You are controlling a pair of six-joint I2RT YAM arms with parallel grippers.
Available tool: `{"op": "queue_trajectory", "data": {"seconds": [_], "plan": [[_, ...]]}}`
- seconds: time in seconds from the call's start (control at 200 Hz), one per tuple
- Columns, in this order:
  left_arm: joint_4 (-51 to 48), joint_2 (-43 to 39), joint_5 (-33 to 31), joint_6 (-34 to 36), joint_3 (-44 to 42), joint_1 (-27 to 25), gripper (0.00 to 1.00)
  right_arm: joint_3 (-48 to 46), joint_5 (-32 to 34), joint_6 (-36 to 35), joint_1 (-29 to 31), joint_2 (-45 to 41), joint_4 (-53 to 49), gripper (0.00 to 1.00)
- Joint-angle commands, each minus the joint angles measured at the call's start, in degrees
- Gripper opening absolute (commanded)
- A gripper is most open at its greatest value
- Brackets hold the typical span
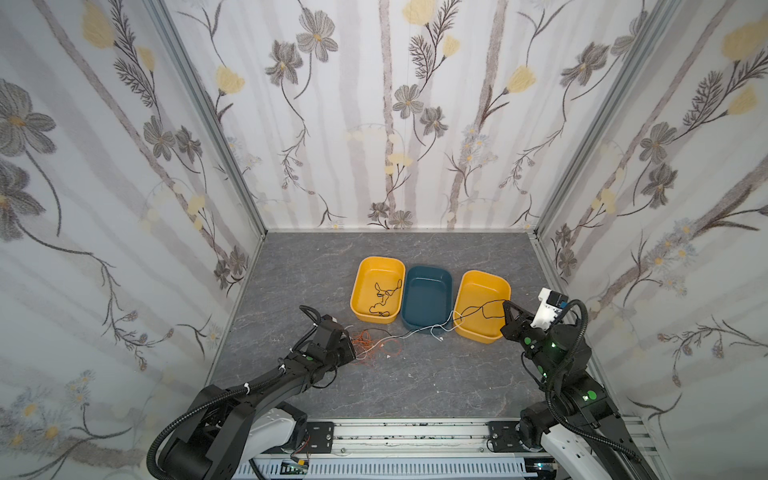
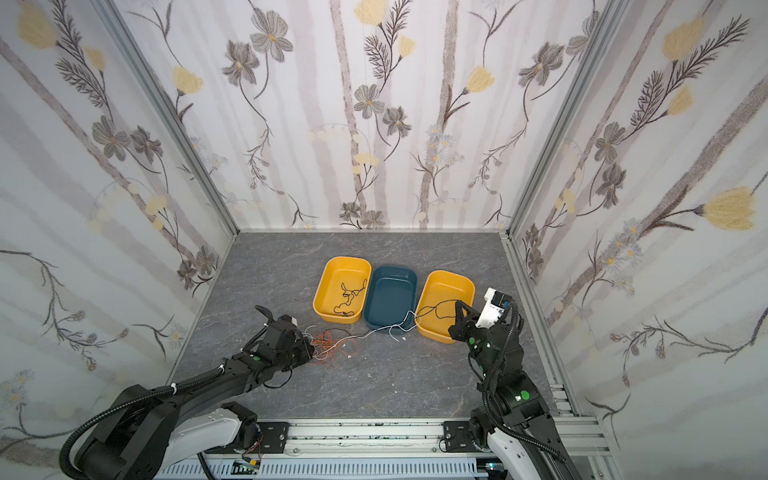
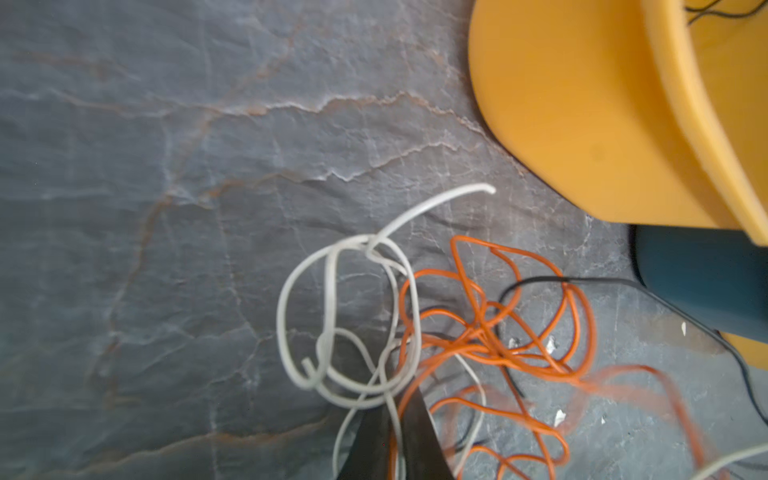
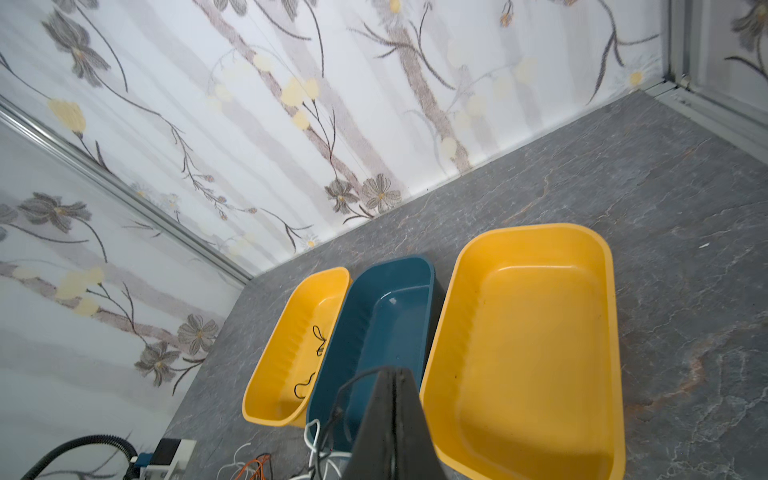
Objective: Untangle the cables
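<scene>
1. Orange and white cables [image 3: 494, 353] tangle left of the surface's middle; left end effector [image 3: 392, 419] pinches them.
2. Right end effector [image 1: 506, 305], clamped on black cable [image 1: 478, 307] above the right yellow tray [image 1: 476, 336], should pull gently.

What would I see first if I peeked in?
Three bright trays in a row: left yellow tray, blue tray, right yellow tray. In front, the left pincer pinches a messy orange-and-white cable tangle. The right pincer holds a black cable over the right yellow tray.
</scene>
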Motion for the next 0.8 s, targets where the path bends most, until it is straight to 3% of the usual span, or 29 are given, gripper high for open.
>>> {"op": "queue_trajectory", "data": {"seconds": [0.0, 0.415, 0.49, 0.675, 0.794], "plan": [[-6.1, -0.4, -4.3, -2.9, -0.1, 0.9, 0.07, 1.1, 2.2, 1.1, -1.8, -1.7, -0.9, 0.0], [-9.7, -3.7, -8.4, -5.2, -0.3, 1.9, 0.06, 4.9, 1.8, -1.8, -5.0, -2.3, -3.0, 0.0], [-8.0, -3.9, -6.2, -4.3, -0.5, 1.9, 0.11, 5.9, -2.6, -3.0, -5.1, 0.0, -3.0, 0.0], [-7.3, -6.5, -1.2, -1.1, 0.5, 1.9, 0.22, 3.8, -22.2, -2.9, -4.5, 5.0, 4.0, 0.0], [-9.0, -9.9, -0.2, -0.1, 0.9, 1.9, 0.32, 3.6, -25.4, -2.6, -1.7, 6.6, 6.1, 0.0]]}}
